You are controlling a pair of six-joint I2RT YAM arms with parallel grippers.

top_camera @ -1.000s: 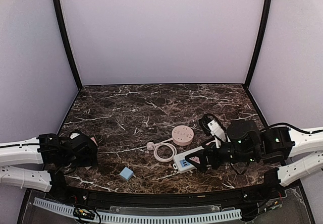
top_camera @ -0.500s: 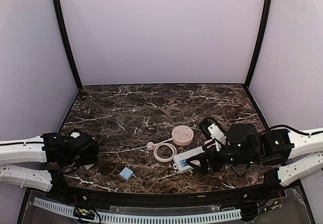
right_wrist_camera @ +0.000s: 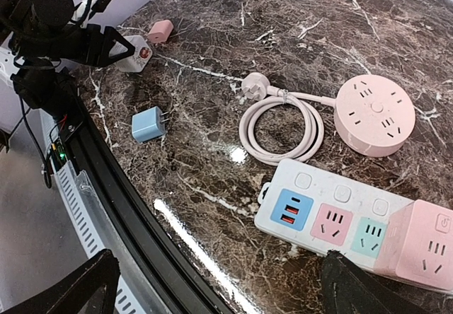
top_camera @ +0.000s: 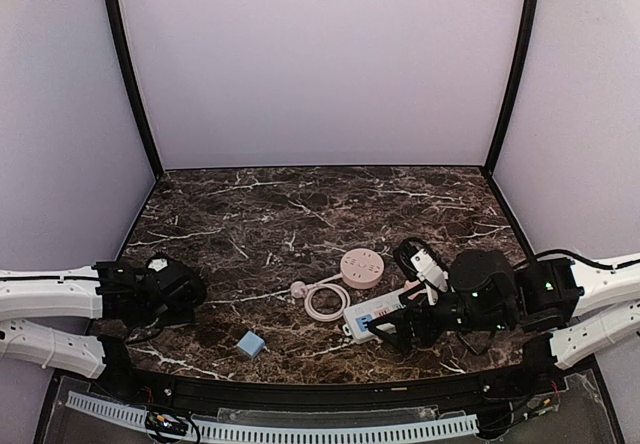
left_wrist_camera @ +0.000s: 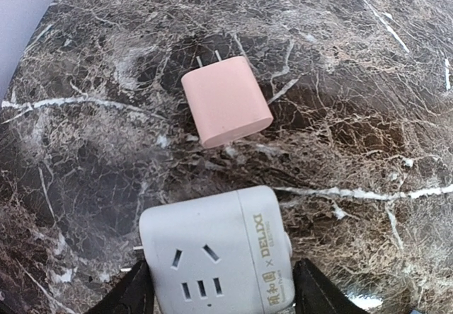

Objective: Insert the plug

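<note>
Closure of the left gripper (left_wrist_camera: pixel 223 289) is the change on record: a second ago its jaws stood wide, and now they have drawn in around the white plug adapter (left_wrist_camera: pixel 212 250), with the arm advanced slightly over the table (top_camera: pixel 300 204). In the left wrist view both fingers (left_wrist_camera: pixel 134 294) appear to press the adapter's flanks, so a pinch is judged made or all but made. The adapter has not been lifted. The right gripper (top_camera: pixel 388 330) has sunk a little toward the near edge. Its jaws are spread fully and hold nothing, just short of the power strip (right_wrist_camera: pixel 333 211).

Meaning for the task: pickup is under way. Carry and insertion remain.

Location: the adapter rests on the marble at the table's left side, well apart from the strip. A pink charger (left_wrist_camera: pixel 226 100) lies near it, not touching.

Orientation: socket face up. Small metal pins project from its left edge in the wrist view, so the pin axis runs across the jaws. The body looks near square and is cut off below, so its long axis cannot be settled.
</note>
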